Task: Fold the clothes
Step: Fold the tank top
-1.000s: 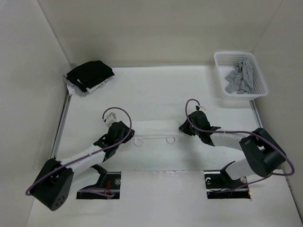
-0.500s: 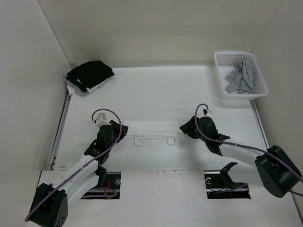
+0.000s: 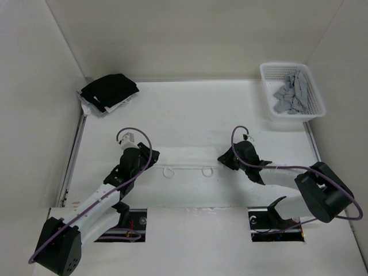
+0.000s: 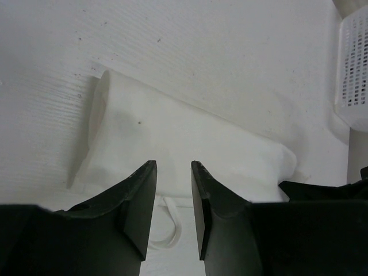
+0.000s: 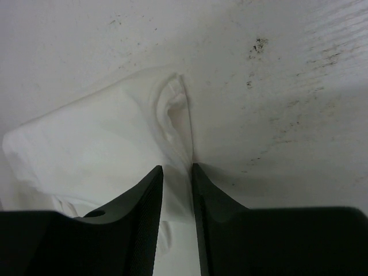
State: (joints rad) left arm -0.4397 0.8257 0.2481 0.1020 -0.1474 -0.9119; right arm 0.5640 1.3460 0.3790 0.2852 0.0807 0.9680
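The clothes point(image 3: 190, 158), a thin white top, lie on the table as a long folded band between my two grippers. Two strap loops point(image 3: 168, 171) stick out from its near edge. My left gripper point(image 3: 150, 154) is at the band's left end. In the left wrist view the left gripper point(image 4: 172, 164) is open just short of the clothes point(image 4: 190, 138), with a strap loop point(image 4: 169, 230) on the table under the gap. My right gripper point(image 3: 225, 158) is at the band's right end. There the right gripper point(image 5: 177, 167) stands narrowly open, astride the end edge of the clothes point(image 5: 98, 144).
A white basket point(image 3: 265, 86) holding a grey garment point(image 3: 290, 92) stands at the back right; it also shows in the left wrist view as the basket point(image 4: 353, 63). A black clothes stack point(image 3: 109, 89) lies at the back left. White walls enclose the table.
The white band still lies narrow and folded between the grippers. The right jaws opened, then narrowed a little. The left jaws opened; that gripper drew left, then came back to the band's end.
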